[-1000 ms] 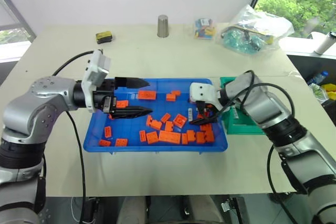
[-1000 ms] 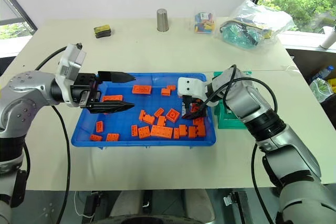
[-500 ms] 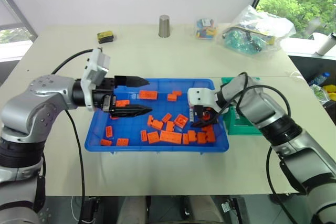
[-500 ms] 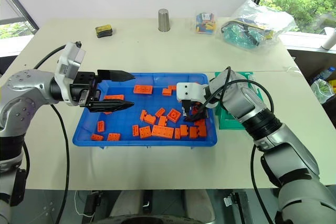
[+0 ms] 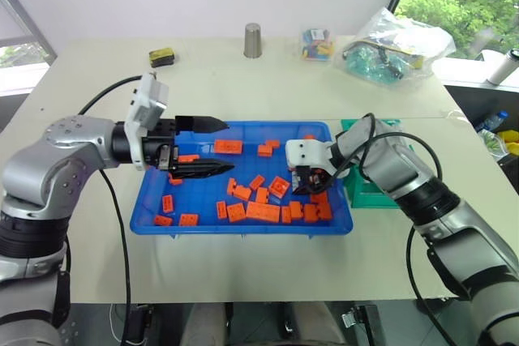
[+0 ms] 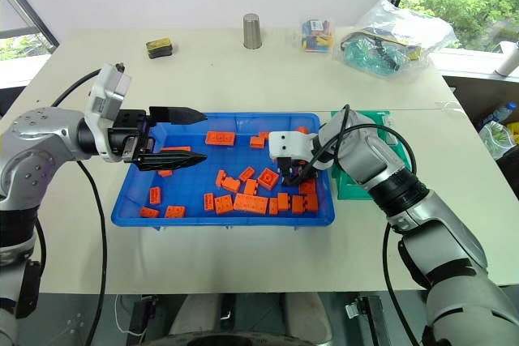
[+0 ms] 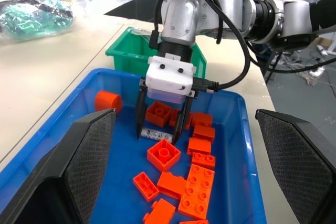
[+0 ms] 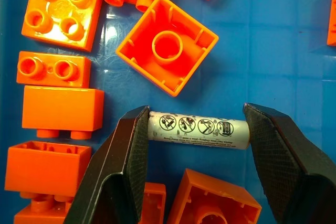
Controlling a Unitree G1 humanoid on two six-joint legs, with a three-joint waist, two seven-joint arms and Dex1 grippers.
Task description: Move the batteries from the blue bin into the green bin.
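Note:
A silver-grey battery (image 8: 197, 130) lies on the floor of the blue bin (image 5: 146, 204), among orange bricks near its right end. My right gripper (image 7: 157, 137) points down into the bin and is shut on the battery, one finger against each end. The battery rests on the bin floor. Just right of the blue bin stands the green bin (image 5: 375, 192), partly hidden behind my right arm. My left gripper (image 5: 229, 146) hovers open over the left half of the blue bin, pointing right, with nothing between its fingers.
Several orange toy bricks (image 5: 261, 211) are scattered in the blue bin, some close around the battery. At the table's far side stand a metal cup (image 5: 253, 40), a small black-and-yellow object (image 5: 160, 57), a packet of coloured pieces (image 5: 316, 43) and a clear plastic bag (image 5: 397, 42).
My right gripper's fingers have closed from wide open onto the ends of the battery. The left arm has stayed still.

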